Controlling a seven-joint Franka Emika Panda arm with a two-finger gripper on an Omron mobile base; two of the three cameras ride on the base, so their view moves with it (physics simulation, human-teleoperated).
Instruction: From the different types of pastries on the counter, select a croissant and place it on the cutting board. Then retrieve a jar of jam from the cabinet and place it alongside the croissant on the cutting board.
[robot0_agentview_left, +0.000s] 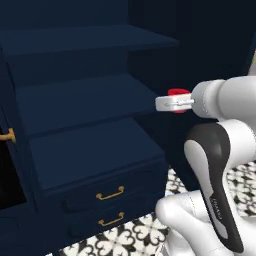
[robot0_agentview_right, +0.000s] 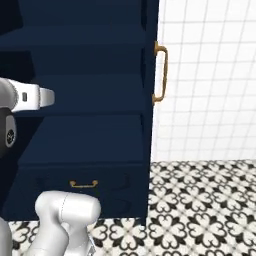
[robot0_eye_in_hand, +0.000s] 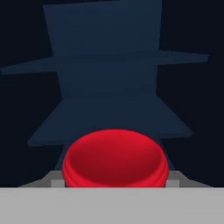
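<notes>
The jar of jam (robot0_eye_in_hand: 114, 156) shows its red lid low in the hand view, with grey finger pads (robot0_eye_in_hand: 54, 180) pressed against either side. In the left base view the red lid (robot0_agentview_left: 178, 93) peeks out at the tip of my gripper (robot0_agentview_left: 171, 102), which is shut on it in the air in front of the open dark navy cabinet (robot0_agentview_left: 85, 100), level with its middle shelf. In the right base view, the white hand (robot0_agentview_right: 31, 97) reaches in from the left before the cabinet (robot0_agentview_right: 90, 75) shelves. The jar's body is hidden.
Two drawers with gold handles (robot0_agentview_left: 110, 194) sit below the shelves. An open cabinet door with a long gold handle (robot0_agentview_right: 160, 75) stands at the right edge, beside a white tiled wall (robot0_agentview_right: 210, 75). Patterned floor tiles (robot0_agentview_right: 200, 200) lie below.
</notes>
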